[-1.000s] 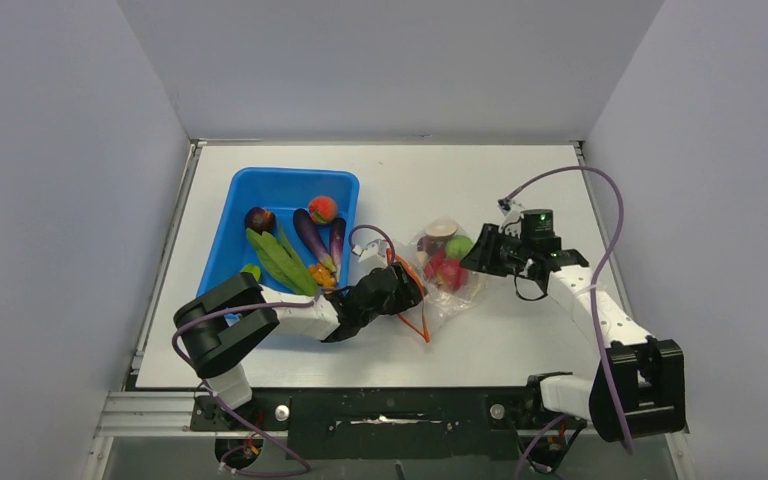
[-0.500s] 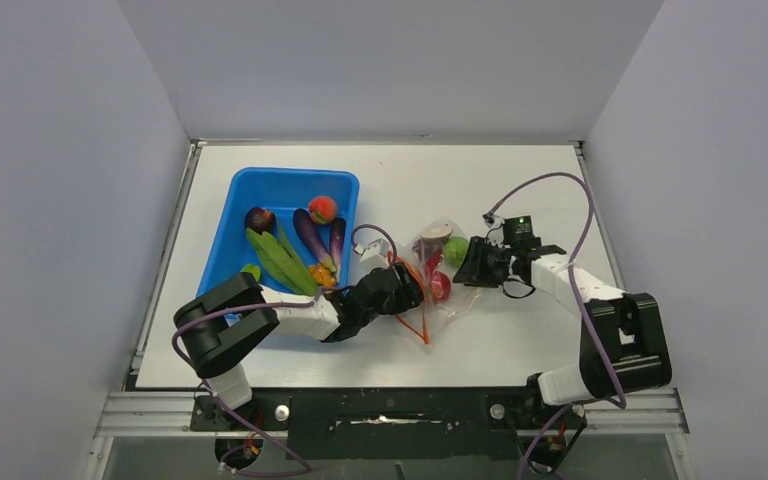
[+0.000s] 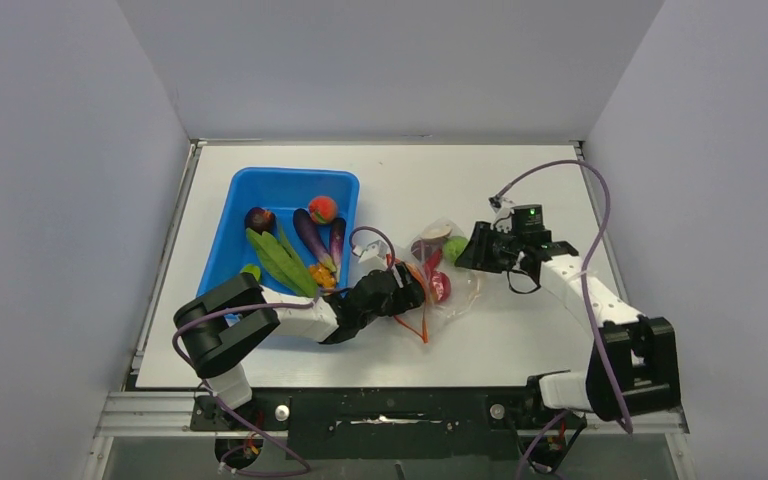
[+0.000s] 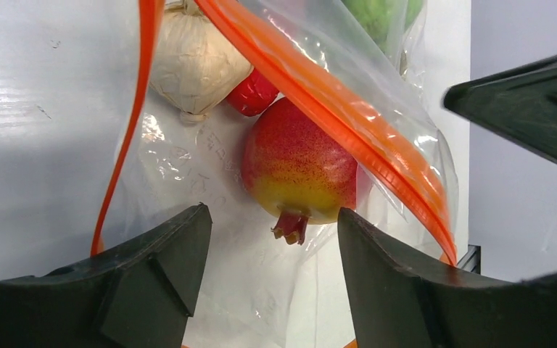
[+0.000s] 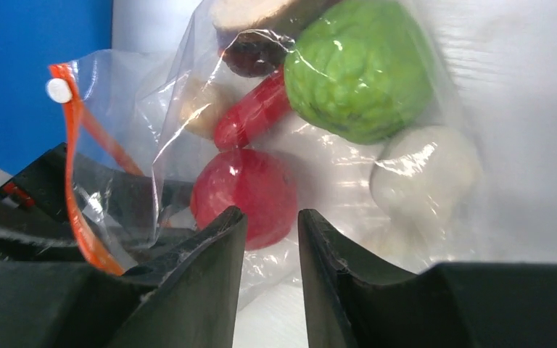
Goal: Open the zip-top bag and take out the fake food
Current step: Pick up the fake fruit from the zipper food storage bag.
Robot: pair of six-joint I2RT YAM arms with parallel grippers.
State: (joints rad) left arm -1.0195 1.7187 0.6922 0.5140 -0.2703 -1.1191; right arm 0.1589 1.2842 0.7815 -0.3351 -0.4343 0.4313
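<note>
Our left gripper (image 4: pixel 273 215) stands wide apart and grips nothing. The bag (image 4: pixel 188 167) lies straight ahead of it, mouth gaping towards us, with the orange zipper (image 4: pixel 348 109) running down and to the right to the right finger. The red fruit (image 4: pixel 301 163) sits inside, just beyond the fingertips. Our right gripper (image 5: pixel 270 216) shows only a narrow gap; bag film runs down into it, but we cannot tell whether it is pinched. Just ahead of it lie the green ball (image 5: pixel 362 69) and mushroom (image 5: pixel 424 170).
</note>
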